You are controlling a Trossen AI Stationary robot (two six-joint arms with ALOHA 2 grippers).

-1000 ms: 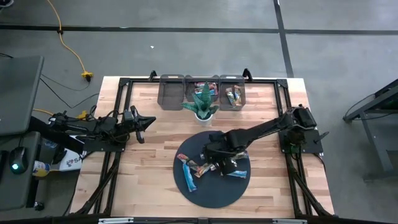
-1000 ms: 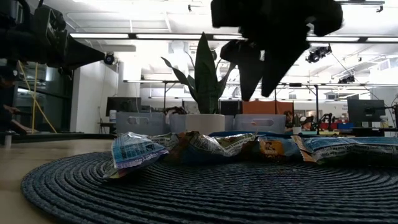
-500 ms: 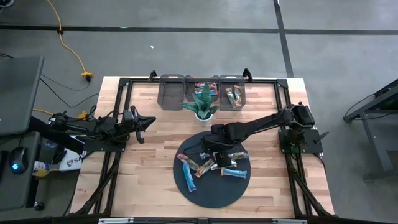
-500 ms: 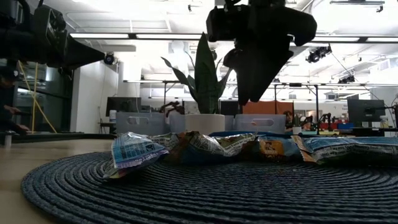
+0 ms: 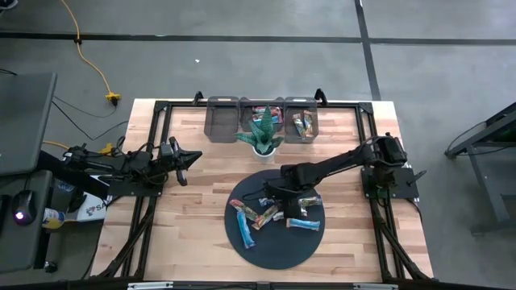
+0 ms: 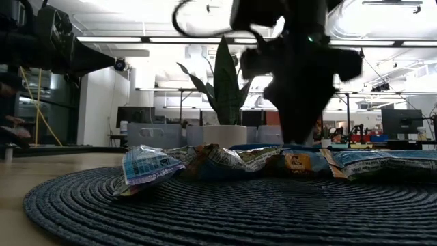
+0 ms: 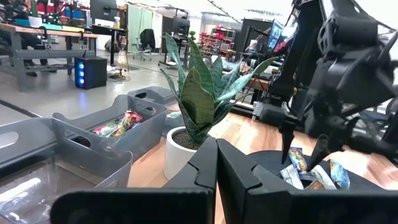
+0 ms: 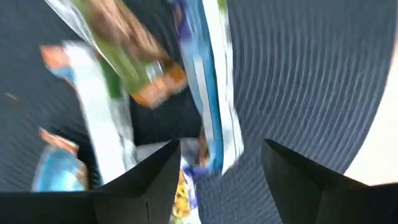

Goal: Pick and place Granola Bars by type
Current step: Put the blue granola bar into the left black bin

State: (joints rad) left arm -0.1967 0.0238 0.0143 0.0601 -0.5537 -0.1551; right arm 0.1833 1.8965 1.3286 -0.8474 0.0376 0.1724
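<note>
Several granola bars in blue, white, green and orange wrappers lie in a loose heap (image 5: 270,216) on a round dark blue mat (image 5: 274,246). My right gripper (image 5: 284,201) points down just over the heap, open. In the right wrist view a blue and white bar (image 8: 211,93) runs toward the gap between its fingers (image 8: 221,180), beside a green and orange bar (image 8: 130,62). In the low view the gripper (image 6: 300,140) hangs just above the bars (image 6: 225,160). My left gripper (image 7: 216,162) is shut and empty, parked at the table's left (image 5: 189,157).
A potted plant (image 5: 262,133) stands just beyond the mat. Behind it, a row of grey bins (image 5: 222,119) lines the far edge; the right bin (image 5: 302,125) holds some bars. Bare wood (image 5: 201,209) lies left of the mat. A black frame (image 5: 161,109) borders the table.
My right gripper has sunk toward the heap of bars and rolled about its own axis, its fingers staying open. The bars have not moved.
</note>
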